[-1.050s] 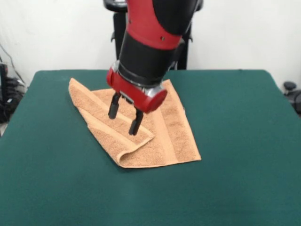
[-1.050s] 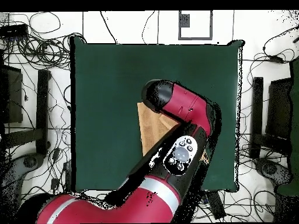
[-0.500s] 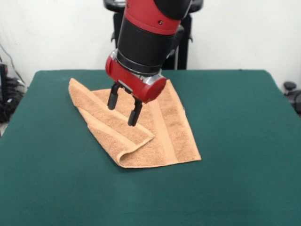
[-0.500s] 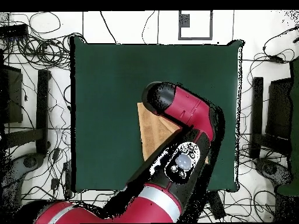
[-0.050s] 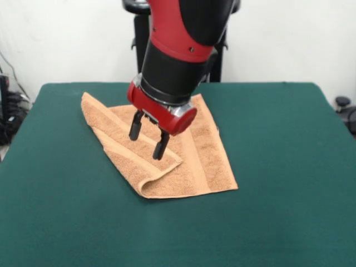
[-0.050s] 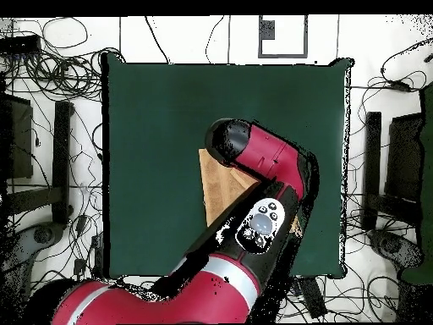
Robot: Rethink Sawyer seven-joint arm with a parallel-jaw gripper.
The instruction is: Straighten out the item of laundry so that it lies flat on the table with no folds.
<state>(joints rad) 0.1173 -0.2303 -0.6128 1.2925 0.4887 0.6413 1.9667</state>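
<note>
The orange-tan towel point(image 5: 167, 150) lies on the dark green table point(image 5: 278, 183), left of centre in the front view. Its left part is folded over onto the rest, with a rolled fold at the near corner and a flat woven band showing on the right half. My gripper point(image 5: 147, 140) hangs open just above the folded flap, its two black fingers point(image 5: 161, 148) apart with nothing between them. In the overhead view the red arm covers most of the towel point(image 6: 221, 188); the gripper itself is hidden there.
Bare green table point(image 6: 169, 110) extends on all sides of the towel, widest to the right and near side in the front view. Cables and dark stands point(image 6: 61, 161) lie on the floor around the table.
The gripper rose slightly half a second ago and has now come back down toward the folded flap. It stayed open. The towel has not moved.
</note>
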